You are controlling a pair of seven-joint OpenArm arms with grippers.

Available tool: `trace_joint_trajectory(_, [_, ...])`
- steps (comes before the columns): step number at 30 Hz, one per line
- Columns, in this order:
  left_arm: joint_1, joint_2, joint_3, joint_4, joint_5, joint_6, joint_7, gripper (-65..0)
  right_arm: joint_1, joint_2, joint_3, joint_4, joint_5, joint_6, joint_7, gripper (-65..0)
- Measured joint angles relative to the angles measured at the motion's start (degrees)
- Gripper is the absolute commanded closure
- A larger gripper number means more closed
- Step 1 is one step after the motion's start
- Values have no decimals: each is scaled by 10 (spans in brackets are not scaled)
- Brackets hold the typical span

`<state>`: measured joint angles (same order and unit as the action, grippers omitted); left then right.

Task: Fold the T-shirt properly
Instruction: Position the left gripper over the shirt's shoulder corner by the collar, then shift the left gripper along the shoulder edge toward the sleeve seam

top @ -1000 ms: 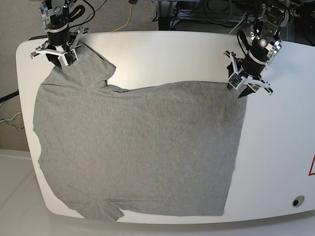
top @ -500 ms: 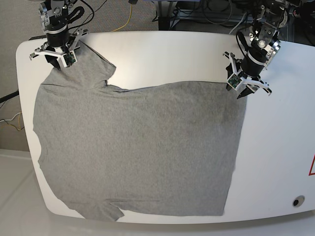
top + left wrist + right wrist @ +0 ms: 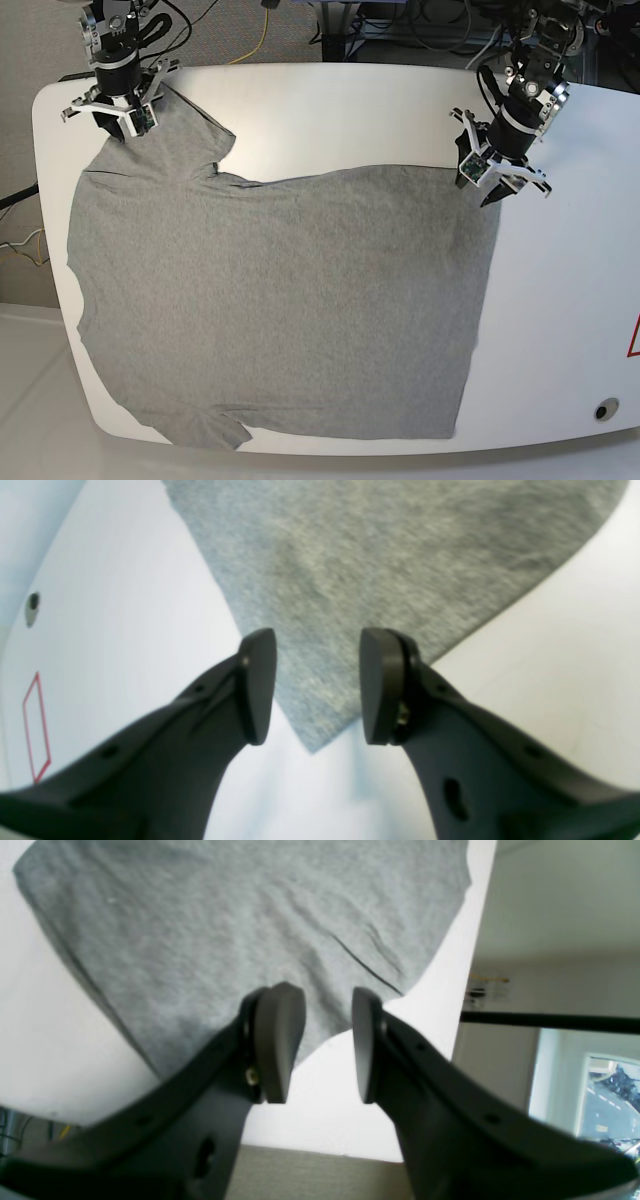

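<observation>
The heather-grey T-shirt (image 3: 280,300) lies spread flat over most of the white table (image 3: 340,110). My left gripper (image 3: 497,188) hovers at the shirt's far right corner. In the left wrist view this gripper (image 3: 317,690) is open, and the corner of the T-shirt (image 3: 320,630) lies on the table under the gap, ungripped. My right gripper (image 3: 118,122) stands over the far left sleeve. In the right wrist view it (image 3: 322,1040) is open too, with the sleeve of the T-shirt (image 3: 240,940) below and beyond its fingers.
A red outline (image 3: 634,336) and a small round hole (image 3: 602,409) mark the table's right side. Cables (image 3: 262,30) and equipment sit behind the far edge. The shirt's left and front edges reach the table rim.
My left gripper has shifted slightly left and toward the front at the shirt's corner, and its jaws have widened a little. The right gripper and the shirt have barely moved.
</observation>
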<state>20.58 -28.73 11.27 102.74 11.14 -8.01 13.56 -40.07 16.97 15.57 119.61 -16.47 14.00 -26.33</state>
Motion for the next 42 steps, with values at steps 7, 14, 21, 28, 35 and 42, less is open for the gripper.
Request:
trace_joint_trajectory(7, [-25, 2, 0, -10, -5, -1, 17, -250, 3, 0, 2, 2, 0, -2, 2, -197])
trace_joint_trajectory(14, [-67, 6, -1, -68, -59, -55, 35, -251, 3, -1, 2, 2, 2, -1, 3, -197])
trace_joint_trajectory(21, [-70, 13, -2, -77, -70, -62, 47, -250, 3, -2, 2, 3, 2, 0, 5, -197])
trace_joint_trajectory(28, [-63, 23, 1, -76, -68, -71, 43, -250, 5, 0, 2, 3, 5, 0, 6, -197])
trace_joint_trajectory(35, [-63, 31, 1, -80, -63, -71, 50, -251, 7, 0, 4, 3, 9, -1, 6, -200])
trace_joint_trajectory(42, [-63, 34, 1, -83, -63, -80, 45, -255, 7, 0, 9, 3, 9, -1, -4, -199])
